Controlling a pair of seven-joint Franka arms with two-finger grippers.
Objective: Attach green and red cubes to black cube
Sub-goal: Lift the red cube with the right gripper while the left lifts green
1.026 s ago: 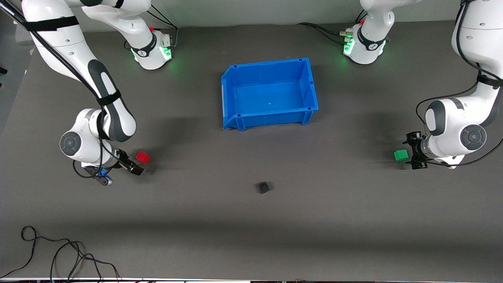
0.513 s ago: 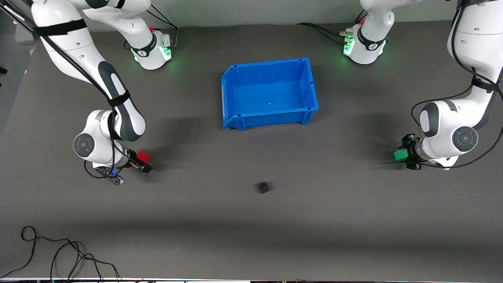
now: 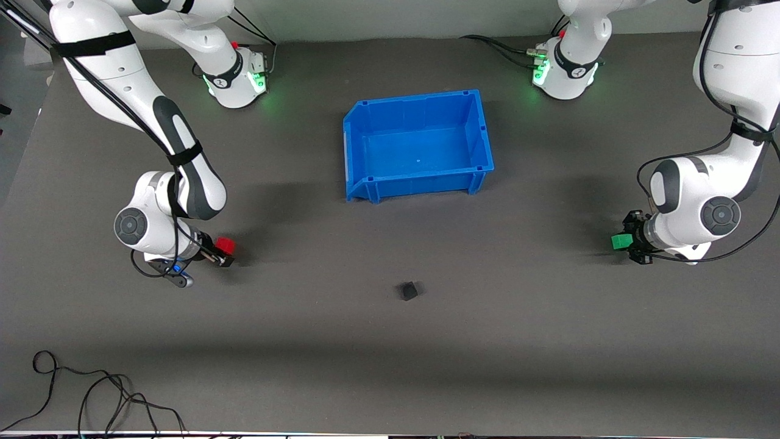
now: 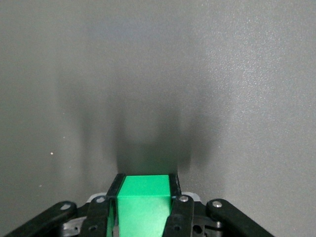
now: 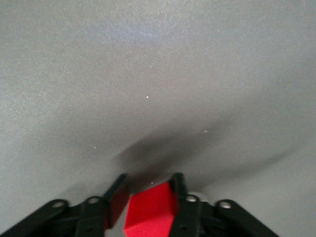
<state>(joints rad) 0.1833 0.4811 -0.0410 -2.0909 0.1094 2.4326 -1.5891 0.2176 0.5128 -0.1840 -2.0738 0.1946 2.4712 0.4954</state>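
In the front view, the right gripper (image 3: 223, 253) sits low at the right arm's end of the table (image 3: 548, 341), with the red cube (image 3: 225, 245) between its fingers. That view leaves the grip itself unclear; the right wrist view settles it, showing the red cube (image 5: 150, 212) flanked by both black fingers (image 5: 114, 198), one against the cube and the other with a thin gap beside it, so the cube is not yet firmly clamped.

The left gripper (image 3: 627, 242) is at the left arm's end of the table, with the green cube (image 3: 620, 242) at its tip. The left wrist view shows the green cube (image 4: 143, 205) held tight, the fingers (image 4: 174, 190) pressed flat on two opposite faces.

Only the front view shows the rest of the table. The black cube (image 3: 409, 291) lies alone on the dark surface between the two grippers, well apart from both and nearer to the front camera than either. The blue bin (image 3: 481, 131) stands farther from the camera, between the two arm bases. Loose black cables (image 3: 91, 396) lie at the table's near edge, toward the right arm's end.
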